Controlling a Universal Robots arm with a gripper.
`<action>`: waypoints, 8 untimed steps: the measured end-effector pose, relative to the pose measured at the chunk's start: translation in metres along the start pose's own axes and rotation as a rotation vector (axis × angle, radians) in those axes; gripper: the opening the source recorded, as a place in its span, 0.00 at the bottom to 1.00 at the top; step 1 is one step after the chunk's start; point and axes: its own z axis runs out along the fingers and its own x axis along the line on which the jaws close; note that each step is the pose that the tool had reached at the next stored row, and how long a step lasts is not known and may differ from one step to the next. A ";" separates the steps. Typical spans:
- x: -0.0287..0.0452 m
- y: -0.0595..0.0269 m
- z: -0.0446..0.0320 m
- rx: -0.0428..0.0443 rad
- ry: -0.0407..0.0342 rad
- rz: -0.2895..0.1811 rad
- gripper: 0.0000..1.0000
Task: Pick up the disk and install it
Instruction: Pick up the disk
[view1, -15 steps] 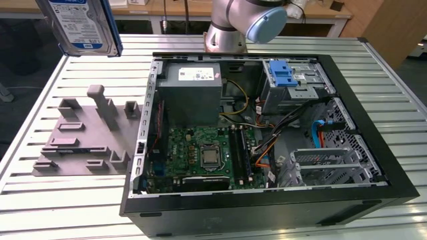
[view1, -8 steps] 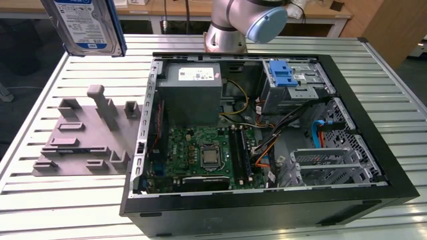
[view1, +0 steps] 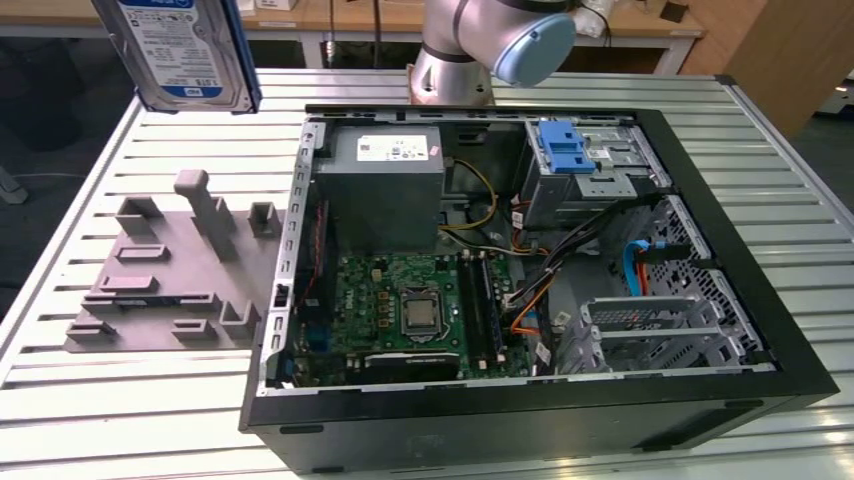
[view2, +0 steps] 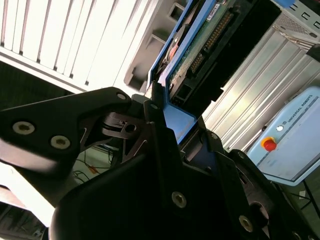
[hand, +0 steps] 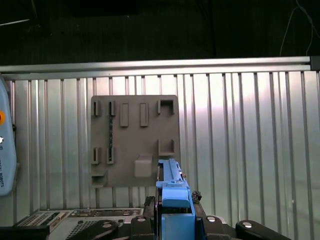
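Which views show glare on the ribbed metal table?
Second wrist view: ribbed metal table washed out white behind the black gripper shut on the blue-framed silver disk. First wrist view: bright streaks along its ribs. Exterior view: strong glare, slats washed out white at the left and front.

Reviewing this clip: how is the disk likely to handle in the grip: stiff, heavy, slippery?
Likely rigid: the disk hangs aloft without sagging. Probably heavy for its size, given the metal body. The gripper clamps its smooth blue bracket, which might slip or flex slightly.
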 end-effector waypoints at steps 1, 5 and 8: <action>0.0000 -0.0009 0.0000 0.0000 0.0000 0.000 0.36; -0.0002 -0.0045 -0.0001 0.0000 0.0000 0.000 0.36; -0.0004 -0.0075 -0.0002 0.0000 0.0000 0.000 0.36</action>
